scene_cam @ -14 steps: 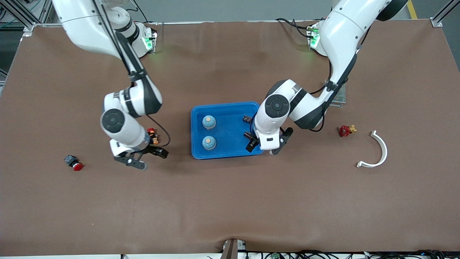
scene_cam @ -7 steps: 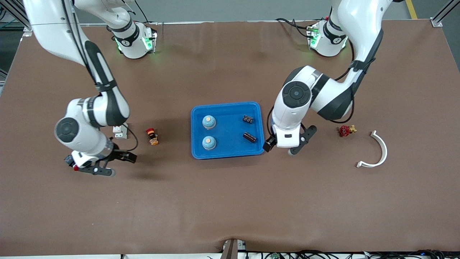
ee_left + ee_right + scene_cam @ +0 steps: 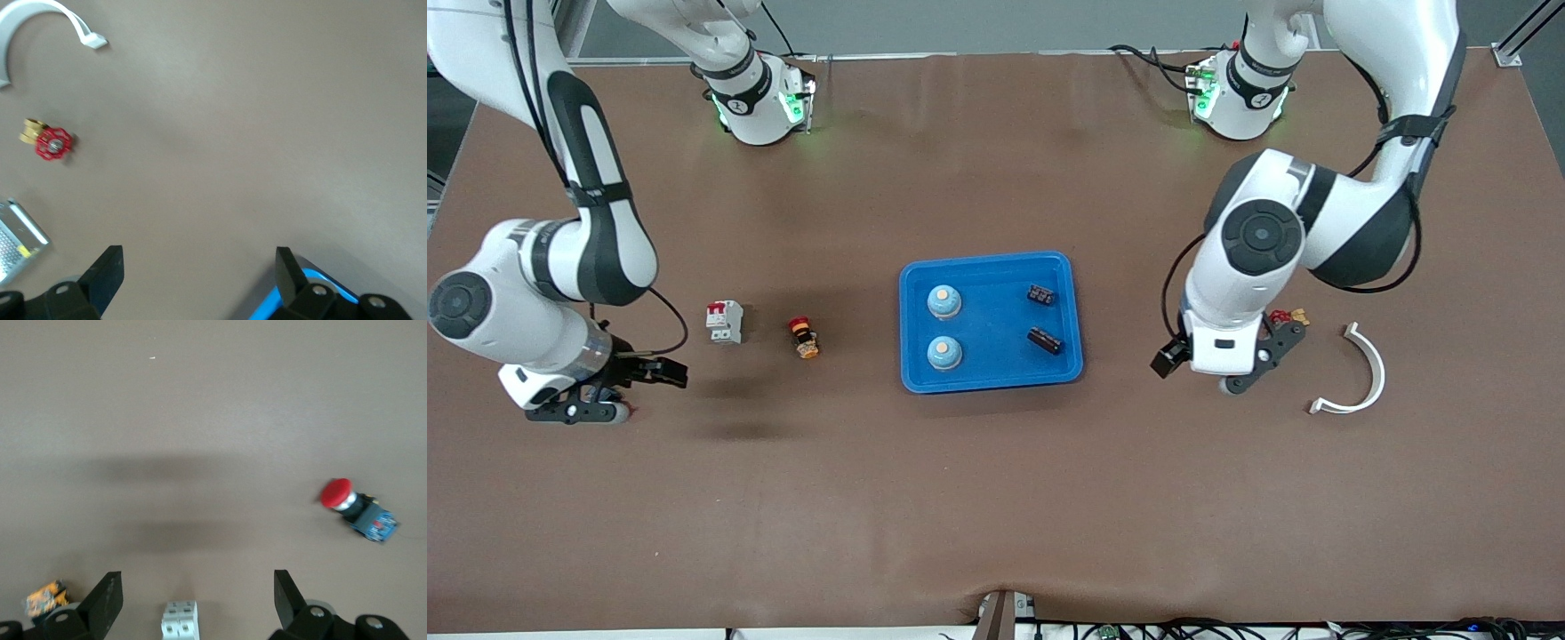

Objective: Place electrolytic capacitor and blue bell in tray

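Observation:
The blue tray (image 3: pixel 996 382) lies mid-table. Two blue bells (image 3: pixel 943 301) (image 3: pixel 943 353) stand in it toward the right arm's end. Two dark electrolytic capacitors (image 3: pixel 1040 294) (image 3: pixel 1045 340) lie in it toward the left arm's end. My left gripper (image 3: pixel 1199 373) is open and empty over bare table between the tray and a red valve (image 3: pixel 1279 317). Its wrist view shows its fingers spread (image 3: pixel 197 267) and a tray corner (image 3: pixel 267 310). My right gripper (image 3: pixel 618 396) is open and empty, well away from the tray toward the right arm's end; its wrist view shows the same (image 3: pixel 197 587).
A white circuit breaker (image 3: pixel 725 321) (image 3: pixel 180 620) and a small red-orange button (image 3: pixel 804 338) (image 3: pixel 47 599) lie between the right gripper and the tray. A red push button (image 3: pixel 357 507) lies under the right hand. A white curved piece (image 3: pixel 1360 373), the valve (image 3: pixel 52 143) and a mesh box (image 3: pixel 17 240) lie near the left gripper.
Both arms have swung away from the tray toward their own ends of the table. The left gripper left the tray's edge empty. The tray's contents have not moved.

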{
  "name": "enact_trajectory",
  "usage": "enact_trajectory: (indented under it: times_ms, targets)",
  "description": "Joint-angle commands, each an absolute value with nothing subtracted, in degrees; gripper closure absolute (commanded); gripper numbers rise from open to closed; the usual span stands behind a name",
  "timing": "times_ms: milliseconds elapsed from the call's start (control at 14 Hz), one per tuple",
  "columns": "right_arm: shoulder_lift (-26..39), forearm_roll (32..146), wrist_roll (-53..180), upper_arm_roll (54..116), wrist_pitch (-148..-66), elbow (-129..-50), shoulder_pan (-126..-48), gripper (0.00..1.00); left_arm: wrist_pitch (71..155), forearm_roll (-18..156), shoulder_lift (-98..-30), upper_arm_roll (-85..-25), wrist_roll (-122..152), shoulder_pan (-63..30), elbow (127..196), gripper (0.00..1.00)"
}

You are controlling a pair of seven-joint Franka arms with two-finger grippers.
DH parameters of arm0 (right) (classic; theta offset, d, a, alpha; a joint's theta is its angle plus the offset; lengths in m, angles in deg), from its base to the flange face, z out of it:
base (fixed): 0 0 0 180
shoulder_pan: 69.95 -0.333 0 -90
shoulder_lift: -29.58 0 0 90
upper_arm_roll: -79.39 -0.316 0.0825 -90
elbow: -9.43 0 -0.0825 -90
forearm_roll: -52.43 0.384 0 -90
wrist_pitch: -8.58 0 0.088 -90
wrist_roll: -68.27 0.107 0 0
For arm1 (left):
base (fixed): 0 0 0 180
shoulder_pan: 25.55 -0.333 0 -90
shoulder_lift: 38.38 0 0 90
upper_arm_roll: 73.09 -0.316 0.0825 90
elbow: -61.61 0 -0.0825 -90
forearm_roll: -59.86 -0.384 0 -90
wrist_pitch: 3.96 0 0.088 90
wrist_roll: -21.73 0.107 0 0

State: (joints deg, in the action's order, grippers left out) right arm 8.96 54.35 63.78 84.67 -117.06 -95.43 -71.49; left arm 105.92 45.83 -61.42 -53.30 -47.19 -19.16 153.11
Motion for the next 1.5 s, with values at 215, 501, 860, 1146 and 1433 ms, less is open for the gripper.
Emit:
enact_trajectory:
  times_ms: [215, 501, 860, 1146, 1433]
  targets:
    - [20.60, 48.12, 59.58, 84.04, -109.55, -97.36, -68.55, 0.00, 100.99, 45.00, -56.75, -52.88, -32.17, -26.59, 154.69, 0.00]
    - [24.64, 48.21, 57.29, 83.96, -105.52, -97.36, -66.96, 0.00, 100.46, 45.09, -53.86, -52.79, -20.31, -30.72, 154.52, 0.00]
    - [30.80, 48.82, 58.08, 83.96, -100.16, -96.66, -66.96, 0.00, 99.76, 47.28, -48.76, -53.23, -10.64, -33.10, 154.69, 0.00]
    - [30.46, 49.00, 59.48, 83.87, -89.88, -87.62, -67.14, 0.00, 94.23, 52.88, -43.14, -56.29, 0.87, -32.06, 154.86, 0.00]
    - [30.02, 49.00, 61.59, 83.69, -89.07, -83.40, -67.58, 0.00, 87.64, 57.39, -38.04, -61.05, 13.77, -29.86, 154.78, 0.00]
